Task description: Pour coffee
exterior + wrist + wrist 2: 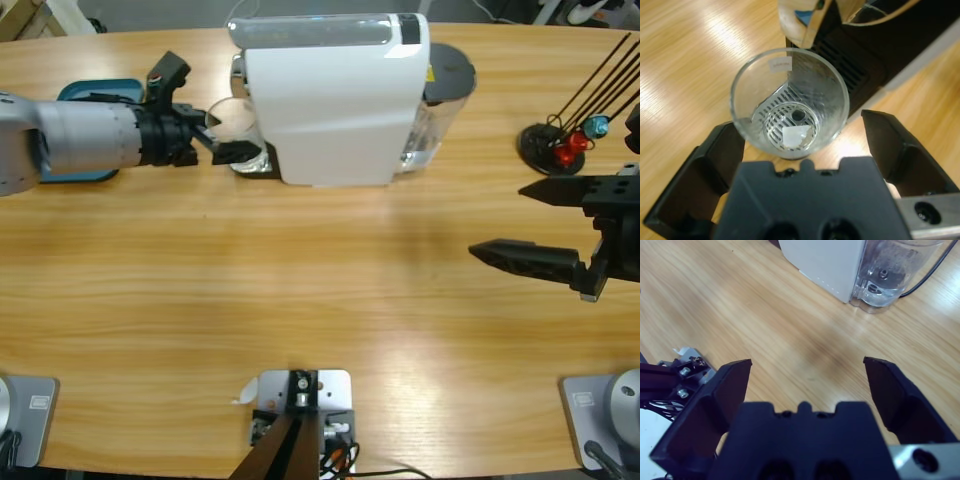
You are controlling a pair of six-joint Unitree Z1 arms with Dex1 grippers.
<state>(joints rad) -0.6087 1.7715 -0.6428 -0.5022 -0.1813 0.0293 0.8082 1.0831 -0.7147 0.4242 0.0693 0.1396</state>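
A small clear glass (790, 107) stands upright on the black slotted drip tray (845, 75) of a white coffee machine (335, 100), under its front. The glass (236, 122) looks empty, and the grate shows through its bottom. No coffee is in view. My left gripper (800, 125) is open with one jaw on each side of the glass; the right-hand jaw stands clear of it. In the high view this gripper (230, 138) reaches in from the left. My right gripper (495, 220) hangs open over bare table at the right, holding nothing.
A clear water tank (440, 110) sits at the machine's right end and shows in the right wrist view (890, 270). A black wire rack with coloured capsules (565, 140) stands at the far right. A teal tray (95, 92) lies behind the left arm.
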